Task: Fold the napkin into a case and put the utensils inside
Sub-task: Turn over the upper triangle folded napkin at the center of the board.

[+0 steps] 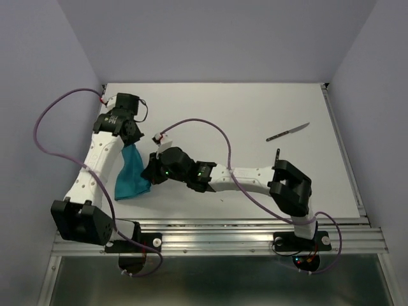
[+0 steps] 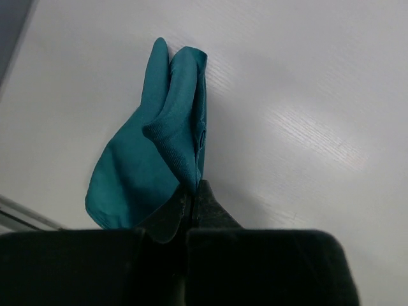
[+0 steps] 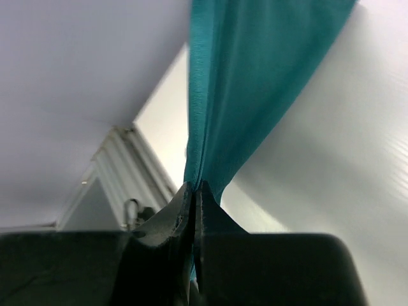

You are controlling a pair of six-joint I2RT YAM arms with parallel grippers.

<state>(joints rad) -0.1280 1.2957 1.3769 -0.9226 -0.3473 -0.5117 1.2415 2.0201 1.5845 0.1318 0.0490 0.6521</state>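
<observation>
The left gripper [image 2: 191, 196] is clamped tight on a fold of the napkin [image 2: 156, 159], its two fingers pressed together with teal cloth pinched between them. The right gripper [image 3: 194, 191] is likewise clenched on another part of the same cloth, which runs away from its fingertips in a taut sheet. Seen from above, the napkin hangs bunched and creased between the two grippers, close to the left edge of the table [image 1: 255, 102] and toward its near side. Whether its lower end touches the table I cannot tell.

The knife [image 1: 288, 132] lies flat well apart from all this, toward the far right corner, with nothing gripping it. Of the fork I can pick out only the dark handle, near the knife.

By my reading the task is at an early stage: the cloth is gathered in both grips but shows no neat long pouch, so the case is not yet made. The folding is left to do, and neither utensil has gone inside anything
</observation>
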